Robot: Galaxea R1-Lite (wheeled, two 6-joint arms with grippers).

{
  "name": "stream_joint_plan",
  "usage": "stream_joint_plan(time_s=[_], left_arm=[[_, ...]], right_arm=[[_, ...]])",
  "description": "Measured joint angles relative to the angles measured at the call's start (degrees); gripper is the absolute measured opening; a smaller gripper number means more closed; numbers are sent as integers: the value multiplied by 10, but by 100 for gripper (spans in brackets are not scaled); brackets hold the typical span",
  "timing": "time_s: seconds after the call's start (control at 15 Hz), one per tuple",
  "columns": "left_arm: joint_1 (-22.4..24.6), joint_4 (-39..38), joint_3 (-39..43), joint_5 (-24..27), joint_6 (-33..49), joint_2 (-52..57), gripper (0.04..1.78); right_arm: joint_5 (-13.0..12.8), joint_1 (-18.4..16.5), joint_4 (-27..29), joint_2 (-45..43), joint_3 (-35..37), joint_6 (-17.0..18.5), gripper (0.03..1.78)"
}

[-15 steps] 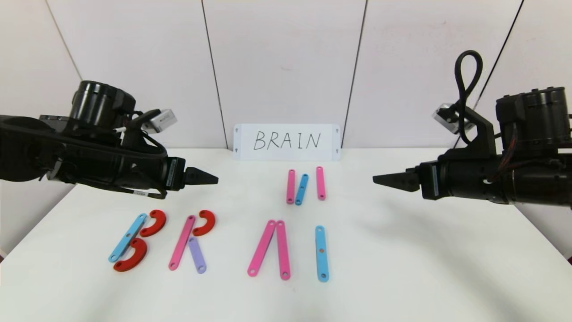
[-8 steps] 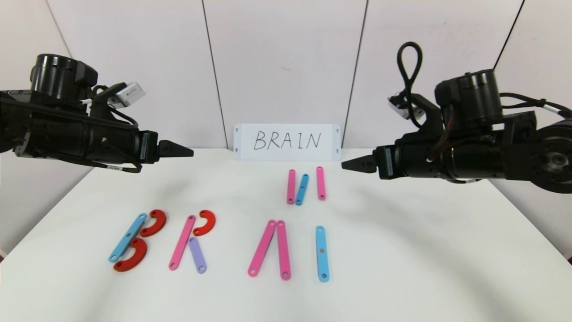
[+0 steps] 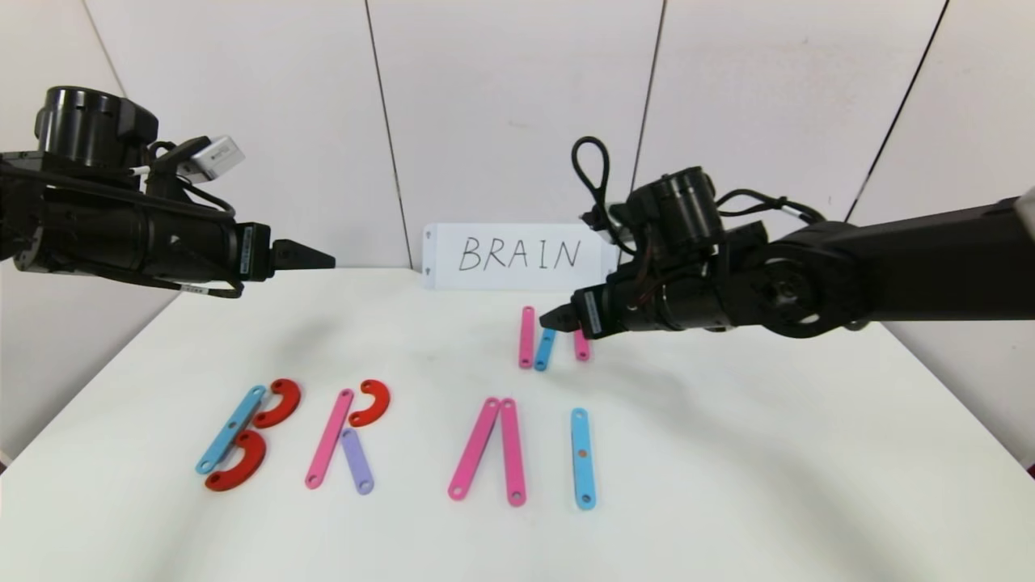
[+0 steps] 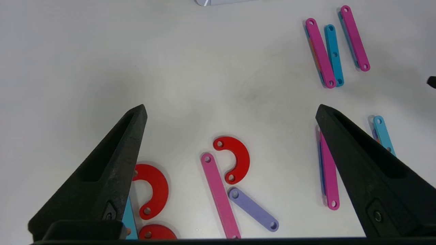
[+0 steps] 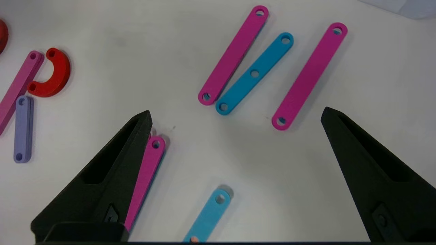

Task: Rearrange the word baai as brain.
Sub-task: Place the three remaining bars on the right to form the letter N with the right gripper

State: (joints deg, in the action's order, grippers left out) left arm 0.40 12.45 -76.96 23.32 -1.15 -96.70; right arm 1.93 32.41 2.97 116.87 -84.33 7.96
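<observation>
The row of flat pieces on the table reads B (image 3: 230,428), R (image 3: 329,439), A (image 3: 493,449), I (image 3: 582,458), built of blue, pink and purple bars and red half-rings. Behind the A and I lie three loose bars side by side: pink (image 5: 233,54), blue (image 5: 254,73), pink (image 5: 309,75). My right gripper (image 3: 554,317) hovers open just over these bars, holding nothing; its own view (image 5: 236,112) shows bars between its jaws. High at the left, above the B and R, my left gripper (image 3: 323,259) hangs open and empty (image 4: 231,109).
A white card (image 3: 519,256) lettered BRAIN leans against the back wall behind the loose bars. The white table (image 3: 728,453) ends at wall panels at the back and drops off at both sides.
My right arm has swung in from the right edge to over the three loose bars. The left arm has risen and drawn back to the left. No piece has moved.
</observation>
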Motion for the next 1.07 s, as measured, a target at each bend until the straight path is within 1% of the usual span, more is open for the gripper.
stream_joint_plan(time_s=[0.4, 0.47, 0.67, 0.73, 0.93, 1.07], left_arm=[[-2, 2, 0, 1, 0, -1, 173], [-3, 2, 1, 1, 0, -1, 173], [-9, 2, 3, 1, 0, -2, 173], [-10, 2, 3, 1, 0, -2, 173], [-13, 2, 4, 1, 0, -3, 173], [-15, 2, 4, 1, 0, -4, 173]], right_arm=[[-7, 19, 2, 115, -126, 0, 174], [-12, 21, 2, 132, -143, 0, 174], [-41, 22, 0, 186, -198, 0, 174], [-47, 22, -1, 201, -215, 0, 174], [-52, 20, 0, 243, -260, 0, 174], [-53, 17, -3, 262, -271, -1, 174]])
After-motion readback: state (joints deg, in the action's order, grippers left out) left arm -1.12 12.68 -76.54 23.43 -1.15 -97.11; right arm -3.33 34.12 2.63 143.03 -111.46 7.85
